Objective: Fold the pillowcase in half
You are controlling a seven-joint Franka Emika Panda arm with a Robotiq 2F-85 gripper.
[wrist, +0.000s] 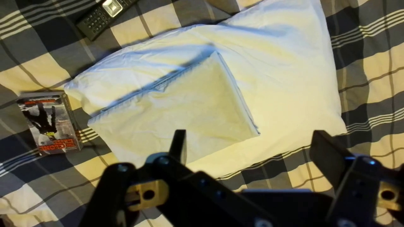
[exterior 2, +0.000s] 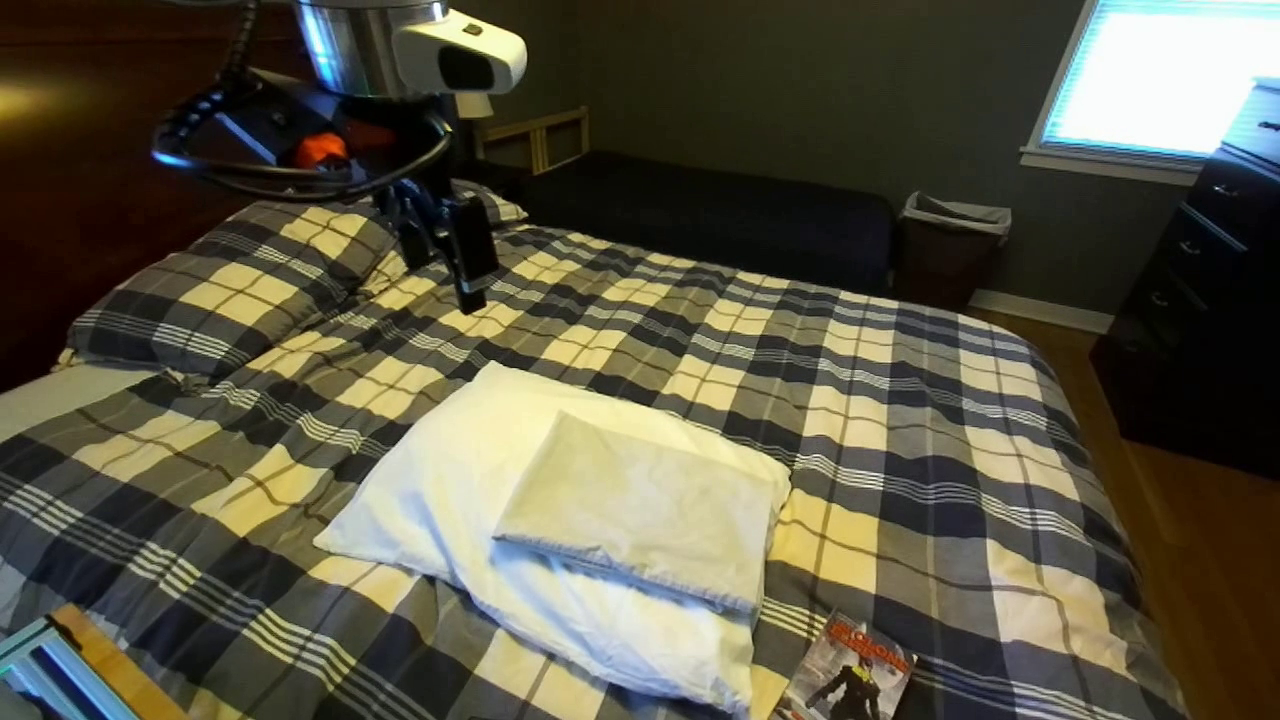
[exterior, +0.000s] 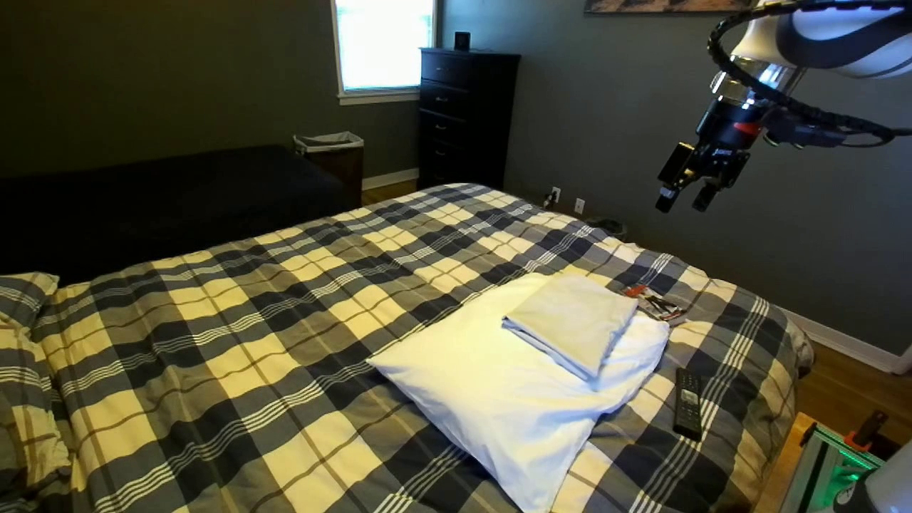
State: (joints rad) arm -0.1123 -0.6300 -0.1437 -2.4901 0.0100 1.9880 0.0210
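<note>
The gripper (exterior: 684,201) hangs spread wide, holding nothing; I'd judge the fold awaits its grasp. Next it should come down, pinch an edge and carry that across. In an exterior view the pillowcase (exterior: 573,320), a thin, layered, faintly wrinkled rectangle, lies toward the far right of the puffy, creased pillow (exterior: 488,370).

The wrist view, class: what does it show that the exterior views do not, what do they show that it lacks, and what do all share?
Only the wrist view: one of the open black jaws blocking sight of part of the thin, folded, off-white fabric pillowcase.

Both exterior views alone: the bright, white-framed window, the tall black chest of drawers and the dark brown, white-lined bin.

Shared: the pillowcase on the puffy white pillow, the plaid navy and cream bedcover, the small grey-and-red book, and the jaws.
</note>
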